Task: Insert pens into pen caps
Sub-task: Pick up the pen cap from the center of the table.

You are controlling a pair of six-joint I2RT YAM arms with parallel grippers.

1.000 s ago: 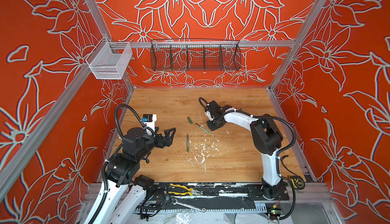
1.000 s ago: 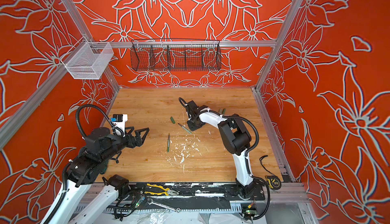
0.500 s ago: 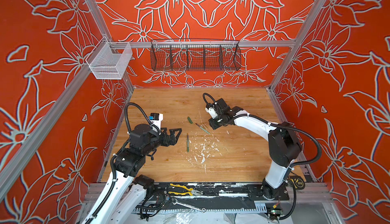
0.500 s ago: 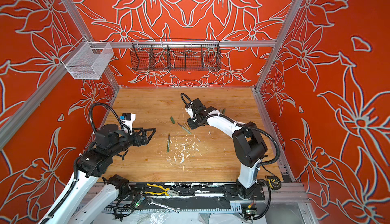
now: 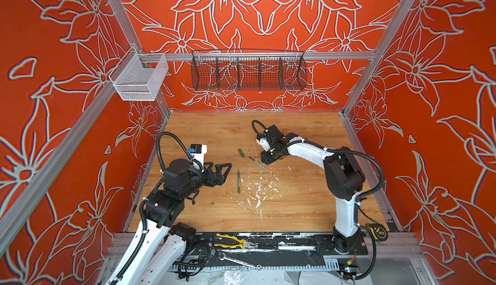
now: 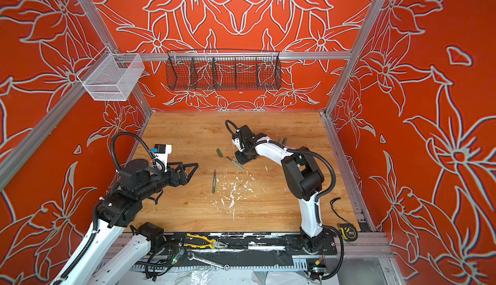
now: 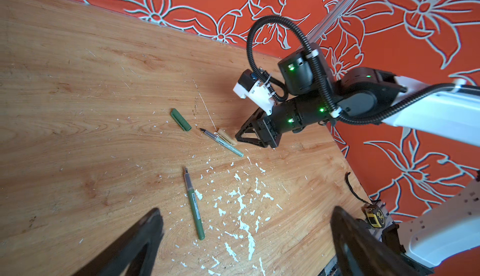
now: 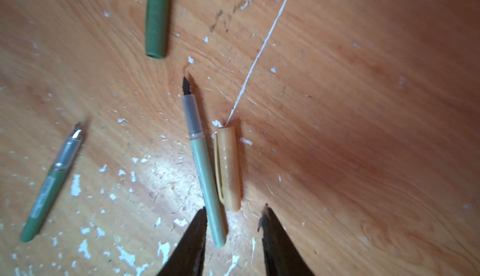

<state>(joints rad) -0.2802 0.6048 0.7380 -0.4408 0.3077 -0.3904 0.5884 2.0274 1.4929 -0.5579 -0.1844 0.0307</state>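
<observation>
A scuffed desk (image 5: 209, 136) of pale wood-grain laminate is filling the lower middle of both top views. Orange-red walls with white flower outlines are closing it in on three sides, framed by dull aluminium rails. A black wire basket (image 5: 248, 70) is hanging on the back wall at the centre, and a white mesh basket (image 5: 139, 78) is hanging at the upper left. White paint flecks (image 5: 257, 189) are speckling the boards at mid-desk. Beside them a slim dark green pen (image 5: 238, 181) is lying flat, its nib pointing toward the back wall. Just above it in the frame, a stubby matte dark green cap (image 5: 241, 152) and a pale green pen (image 5: 258, 163) with a clear grip section are lying close together. A smooth tan clipped cap (image 8: 228, 168) is lying just beside that pen. The right fingers (image 8: 192, 241) are standing parted by the near ends of these two, clasping nothing. The left fingers (image 7: 153, 222) are hanging spread wide at centre left, empty.
</observation>
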